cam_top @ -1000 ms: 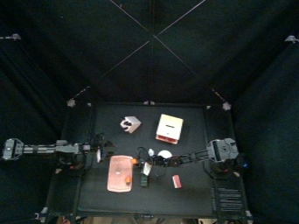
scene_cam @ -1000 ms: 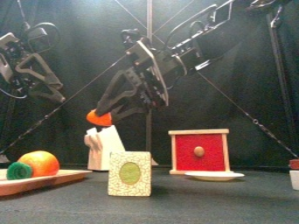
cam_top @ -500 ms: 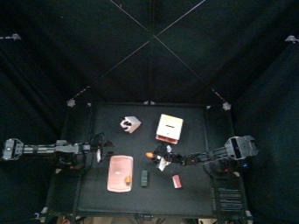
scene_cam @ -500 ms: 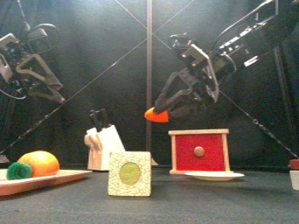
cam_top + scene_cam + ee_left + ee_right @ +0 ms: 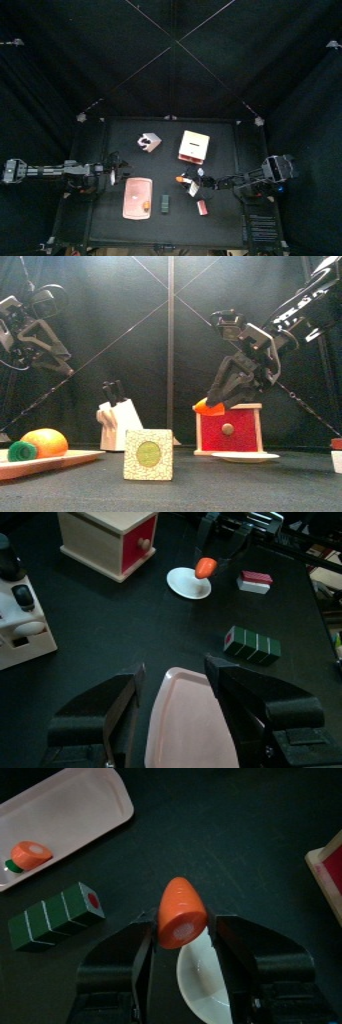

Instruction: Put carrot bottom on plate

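The carrot bottom (image 5: 181, 913), a stubby orange cone, sits pinched between my right gripper (image 5: 181, 930) jaws. In the front view the carrot bottom (image 5: 207, 407) hangs in the air just left of and above the small white plate (image 5: 246, 457). From the right wrist, the plate (image 5: 217, 980) lies directly beneath the piece. From above, the right gripper (image 5: 187, 181) reaches in from the right to the table's middle. My left gripper (image 5: 174, 682) hovers open, raised by the far end of the pink-orange tray (image 5: 194, 727).
The tray (image 5: 47, 461) at front left holds an orange piece with a green top (image 5: 40, 442). A green block (image 5: 166, 203) and a small red block (image 5: 203, 207) lie near the plate. A wooden box with a red drawer (image 5: 227, 428) and a white knife block (image 5: 118, 424) stand behind.
The right gripper has carried the carrot bottom rightward and lower, from near the knife block to over the plate. The left arm has stayed still.
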